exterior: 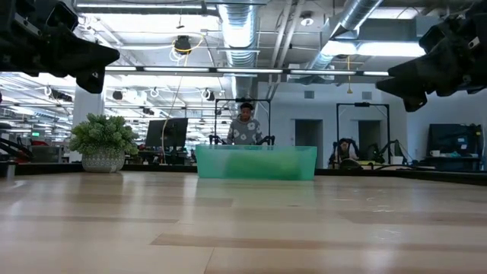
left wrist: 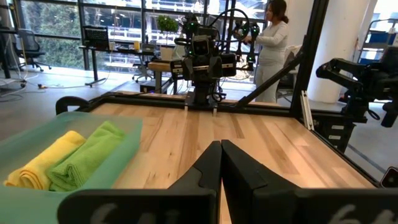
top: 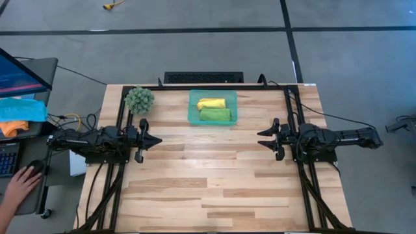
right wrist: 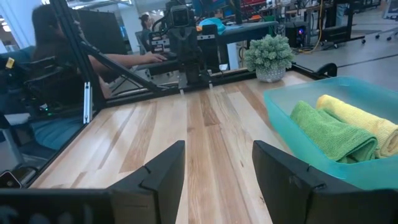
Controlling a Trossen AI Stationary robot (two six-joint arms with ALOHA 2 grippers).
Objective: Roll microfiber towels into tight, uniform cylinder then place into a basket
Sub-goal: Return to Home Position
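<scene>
The basket (top: 192, 110) sits on the table (top: 214, 188) at the middle of its far edge. Both towels lie rolled inside it, side by side and touching. The yellow towel (top: 211, 103) lies along the wall nearest the far edge. The green towel (top: 215, 115) lies along the wall that faces the table's middle. Both rolls run parallel to the far edge, and the green one looks a little longer than the yellow.

The left gripper (top: 158, 140) hangs above the table near the left edge and points toward the right edge. Its fingers are pressed together with nothing between them. The right gripper (top: 262, 138) hangs near the right edge and faces the left one across the table. Its fingers are spread apart and hold nothing. Both grippers are well apart from the basket, and the low view shows them raised clear of the table top.

A plant (top: 139, 99) stands at the far left corner, near the basket but not touching it. Beyond the left edge, off the table, lie a blue cloth (top: 23, 109) and an orange cloth (top: 13, 128). Nearer the front, a person's hand (top: 19, 185) rests by a mouse (top: 36, 168)
</scene>
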